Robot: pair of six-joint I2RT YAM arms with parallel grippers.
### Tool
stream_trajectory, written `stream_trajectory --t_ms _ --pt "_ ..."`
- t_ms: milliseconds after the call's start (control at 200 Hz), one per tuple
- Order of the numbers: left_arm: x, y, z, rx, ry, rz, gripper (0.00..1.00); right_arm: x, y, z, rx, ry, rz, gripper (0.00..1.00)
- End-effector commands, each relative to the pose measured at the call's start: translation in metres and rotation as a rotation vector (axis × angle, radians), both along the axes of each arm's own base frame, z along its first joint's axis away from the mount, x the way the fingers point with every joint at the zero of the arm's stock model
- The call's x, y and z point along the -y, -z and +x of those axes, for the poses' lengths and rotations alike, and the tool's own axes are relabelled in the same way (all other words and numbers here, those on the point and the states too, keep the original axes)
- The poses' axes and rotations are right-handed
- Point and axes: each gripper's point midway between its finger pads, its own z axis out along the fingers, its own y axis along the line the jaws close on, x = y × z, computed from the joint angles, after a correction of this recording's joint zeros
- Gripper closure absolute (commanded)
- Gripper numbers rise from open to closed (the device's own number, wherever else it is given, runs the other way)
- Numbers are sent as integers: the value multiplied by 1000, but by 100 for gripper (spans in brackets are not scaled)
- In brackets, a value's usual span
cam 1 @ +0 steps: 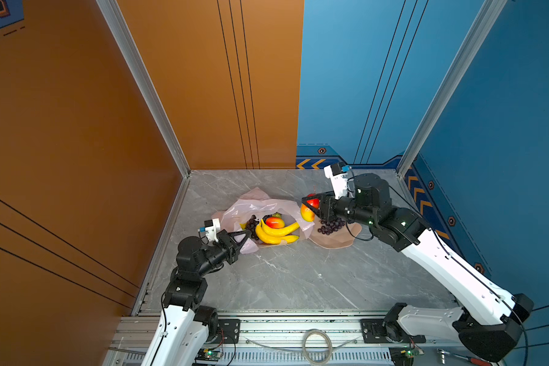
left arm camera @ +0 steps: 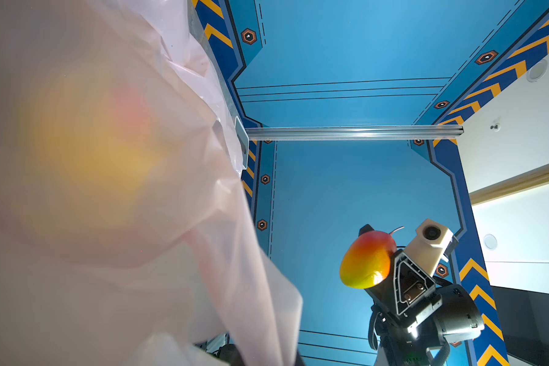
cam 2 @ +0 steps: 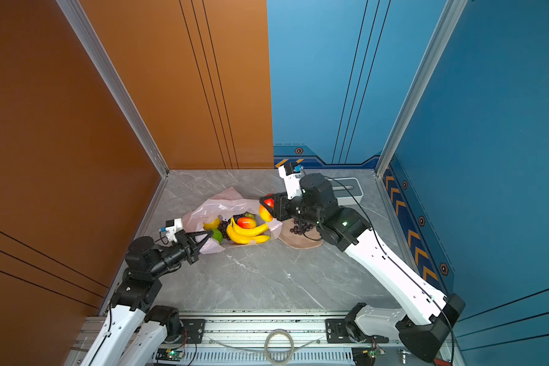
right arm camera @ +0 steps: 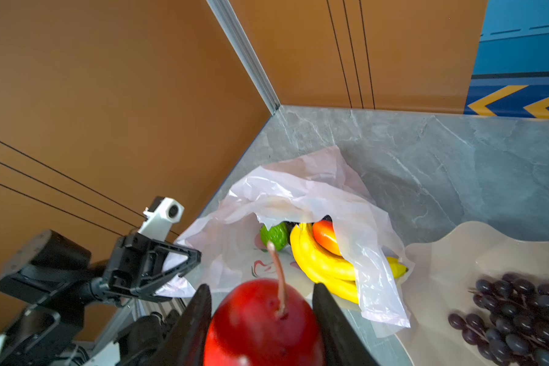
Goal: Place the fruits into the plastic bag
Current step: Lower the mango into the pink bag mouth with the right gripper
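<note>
While the left end effector [cam 1: 249, 233] is clamped on the rim of the plastic bag [cam 1: 251, 206], the right end effector [cam 1: 308, 205] grips the mango [cam 1: 307, 215] just beside the bag's open mouth; grapes [cam 1: 330, 226] lie below its wrist.

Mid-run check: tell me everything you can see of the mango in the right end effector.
The mango is a glossy, plastic-looking toy, deep red at the stem end, grading through orange and yellow to a greenish tip, with a thin brownish stem. The right end effector pinches it between two black fingers, which alone touch it. It hangs off the table beside the open mouth of the plastic bag.
</note>
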Motion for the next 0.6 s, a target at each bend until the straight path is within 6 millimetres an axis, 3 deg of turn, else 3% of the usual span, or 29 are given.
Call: stream_trajectory --t_ms 0,340,596 --pt "3 2 -1 4 21 0 100 -10 18 -1 37 -30 -142 60" --pt "5 -1 0 9 33 4 100 -65 73 -5 -81 -225 -332 60" --pt "7 -4 -2 17 47 6 100 -103 106 1 -180 -329 -363 60"
